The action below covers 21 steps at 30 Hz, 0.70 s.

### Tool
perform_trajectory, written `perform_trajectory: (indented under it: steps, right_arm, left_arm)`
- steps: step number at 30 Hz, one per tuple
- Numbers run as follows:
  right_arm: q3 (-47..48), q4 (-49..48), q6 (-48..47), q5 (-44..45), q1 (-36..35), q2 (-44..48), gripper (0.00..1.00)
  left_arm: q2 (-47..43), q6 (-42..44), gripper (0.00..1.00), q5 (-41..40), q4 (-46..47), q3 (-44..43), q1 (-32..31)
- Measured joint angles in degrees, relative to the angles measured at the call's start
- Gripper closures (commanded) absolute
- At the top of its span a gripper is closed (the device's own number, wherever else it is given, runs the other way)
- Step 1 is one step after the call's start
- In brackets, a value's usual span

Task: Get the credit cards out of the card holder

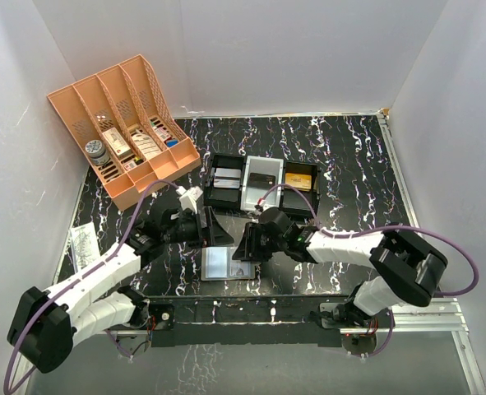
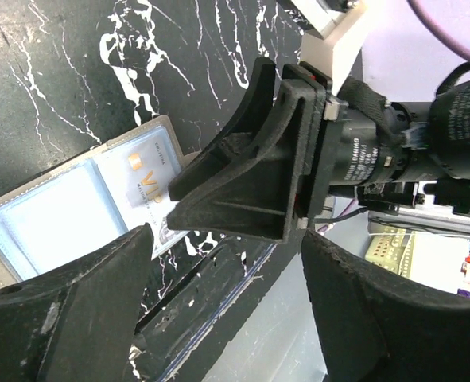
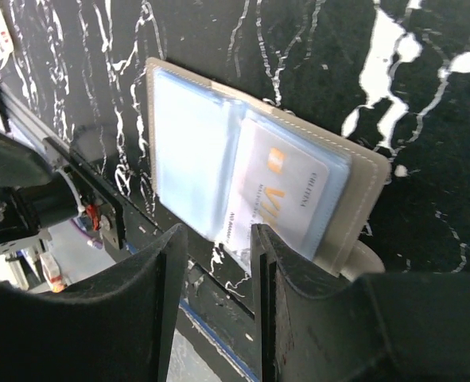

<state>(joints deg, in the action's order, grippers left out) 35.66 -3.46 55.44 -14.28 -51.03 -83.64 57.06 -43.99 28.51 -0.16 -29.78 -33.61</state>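
open card holder (image 1: 223, 263), card (image 3: 286, 191) inside

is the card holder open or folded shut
Open: the card holder lies spread flat on the table, both grey-blue sleeve pages showing, a pale card in one.

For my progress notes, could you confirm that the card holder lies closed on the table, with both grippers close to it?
Not quite: the card holder lies open, not closed; the right wrist view shows its blue inside and a white card in it. It does lie on the table, with the left gripper and right gripper close to it.
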Motion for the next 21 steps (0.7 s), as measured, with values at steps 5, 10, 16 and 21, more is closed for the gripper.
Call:
perform_trajectory:
  steps: [5, 10, 16, 21]
  right_arm:
    - [-1.5, 0.3, 0.8, 1.7, -0.1, 1.3, 0.61]
    - [-0.1, 5.5, -1.5, 3.0, -0.1, 2.3, 0.59]
    - [0.5, 10.1, -2.4, 4.1, -0.1, 4.9, 0.65]
    - [0.5, 11.3, -2.4, 4.7, -0.1, 6.6, 0.68]
  left_arm:
    - [-1.9, -0.3, 0.16, -0.2, -2.2, -0.6, 0.0]
    - [-3.4, 0.9, 0.14, -0.9, -6.3, -1.7, 0.0]
    - [-3.1, 1.4, 0.15, -0.9, -11.6, -7.9, 0.0]
    - [-1.2, 0.5, 0.15, -0.9, -11.3, -8.0, -0.2]
